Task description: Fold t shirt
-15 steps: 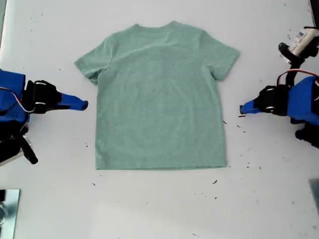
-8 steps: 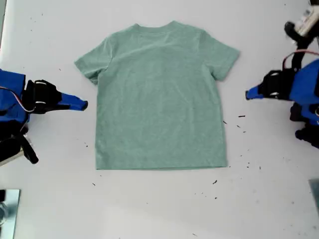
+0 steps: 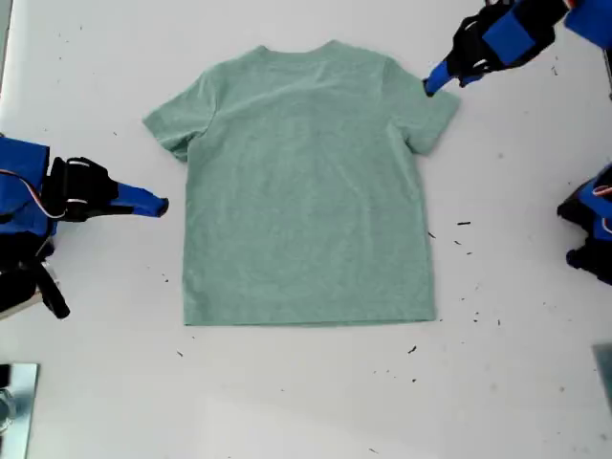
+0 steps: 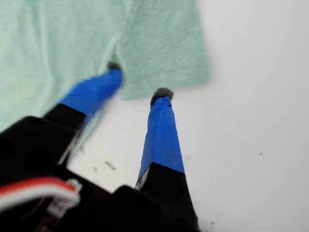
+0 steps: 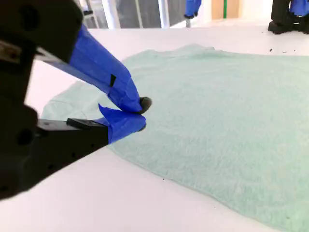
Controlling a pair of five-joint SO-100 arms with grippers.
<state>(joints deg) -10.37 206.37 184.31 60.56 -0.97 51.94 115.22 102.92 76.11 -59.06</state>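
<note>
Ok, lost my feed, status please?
My first claw open at a sleeve of the t shirt. My second claw shut, empty, beside the other sleeve. Shirt flat, unfolded. Nothing in the way.

Wide bare white tabletop [image 3: 306,402] below the hem of the flat sage-green short-sleeved t shirt [image 3: 306,191], nothing there but dark specks. My second gripper [image 3: 164,203], blue-taped jaws together, sits just beside the shirt's side edge at the exterior view's left. My first gripper [image 3: 427,87], jaws parted, crowds the sleeve at the exterior view's upper right. The shirt's middle lies unobstructed
</note>
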